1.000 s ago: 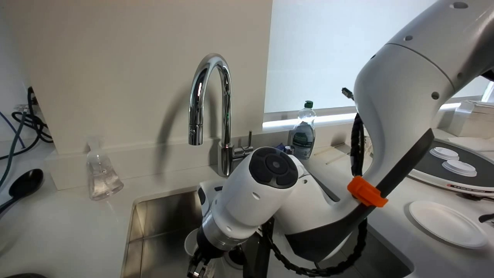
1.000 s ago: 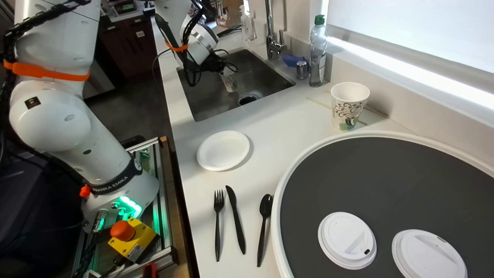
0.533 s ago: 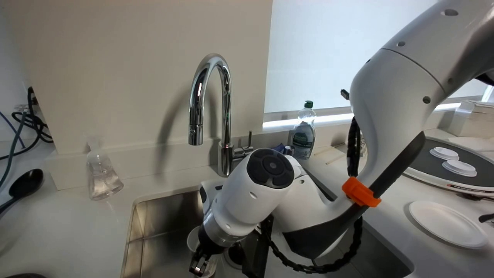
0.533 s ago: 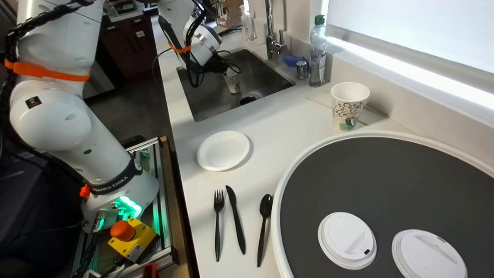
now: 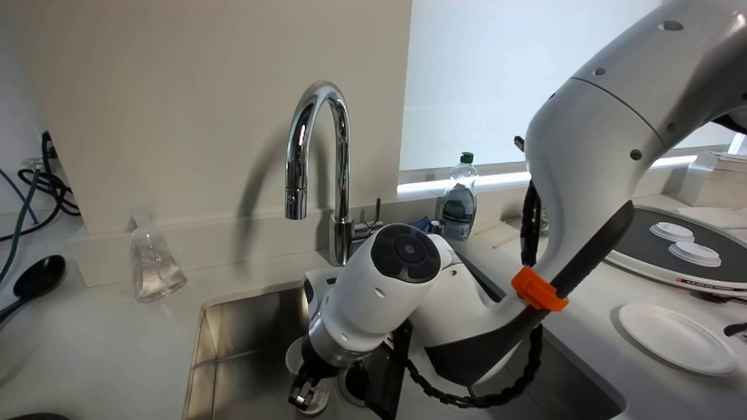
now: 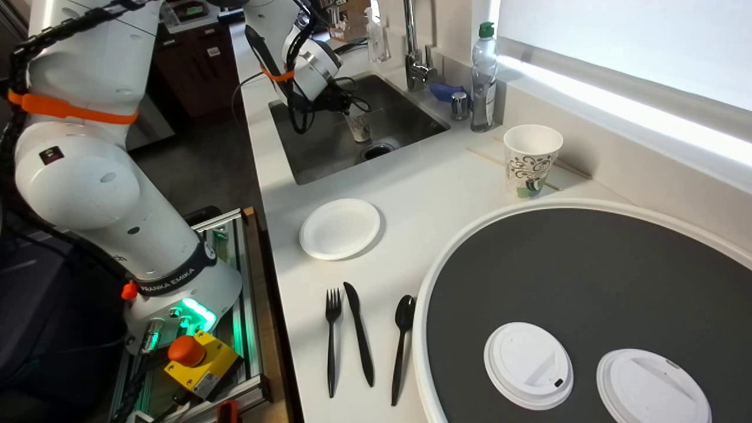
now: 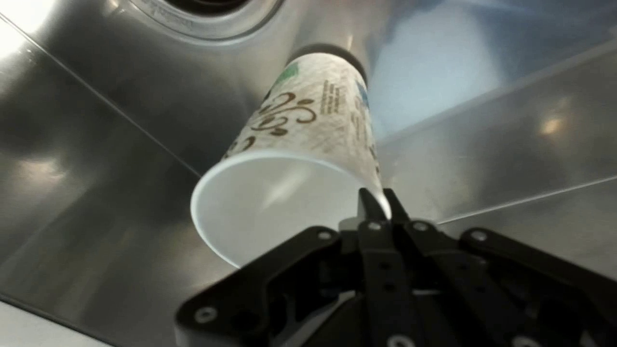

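Note:
A white paper cup with a brown swirl print and a green patch is in my gripper, which is shut on its rim. One fingertip lies inside the cup wall and the other outside. The cup's mouth faces the wrist camera. In an exterior view the cup hangs low in the steel sink, slightly tilted, beside the drain. Whether its base touches the sink floor I cannot tell. My gripper partly covers the cup in an exterior view.
A chrome faucet rises behind the sink, with a dish soap bottle near it. On the counter are a white plate, another paper cup, a black fork and a round dark tray bearing lids.
The arm has carried the cup a short way across the sink, closer to the drain. The grip on the rim stays shut, and the counter items have not moved.

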Motion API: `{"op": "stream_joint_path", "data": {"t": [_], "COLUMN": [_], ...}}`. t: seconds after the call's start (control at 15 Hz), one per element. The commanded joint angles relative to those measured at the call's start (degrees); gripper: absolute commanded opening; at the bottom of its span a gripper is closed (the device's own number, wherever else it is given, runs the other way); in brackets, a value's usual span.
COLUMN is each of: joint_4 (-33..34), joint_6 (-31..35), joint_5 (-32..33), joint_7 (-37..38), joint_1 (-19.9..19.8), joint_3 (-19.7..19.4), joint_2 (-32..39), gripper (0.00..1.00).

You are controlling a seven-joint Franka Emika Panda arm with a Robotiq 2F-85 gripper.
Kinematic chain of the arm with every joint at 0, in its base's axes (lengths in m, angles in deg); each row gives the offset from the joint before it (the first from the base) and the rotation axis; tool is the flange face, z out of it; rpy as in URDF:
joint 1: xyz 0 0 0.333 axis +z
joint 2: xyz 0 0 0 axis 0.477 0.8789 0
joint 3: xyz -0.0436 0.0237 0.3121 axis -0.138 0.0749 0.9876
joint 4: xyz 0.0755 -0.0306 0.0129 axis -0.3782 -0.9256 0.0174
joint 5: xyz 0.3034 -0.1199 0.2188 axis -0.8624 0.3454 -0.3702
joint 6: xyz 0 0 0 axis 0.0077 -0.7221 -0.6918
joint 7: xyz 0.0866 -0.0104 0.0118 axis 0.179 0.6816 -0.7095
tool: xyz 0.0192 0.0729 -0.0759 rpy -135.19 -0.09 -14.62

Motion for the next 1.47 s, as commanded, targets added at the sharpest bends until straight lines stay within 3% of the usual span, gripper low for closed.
{"op": "stream_joint_path", "data": {"t": [0.0,1.4], "joint_4": [1.8,4.3], "joint_6": [0.3,0.2], "joint_5": [1.4,1.5], "joint_7": [1.6,2.0], "joint_1": [1.1,2.5], "joint_3": [-1.1,-3.2], "joint_2": [1.6,3.4], "gripper": [0.01,0.01]}}
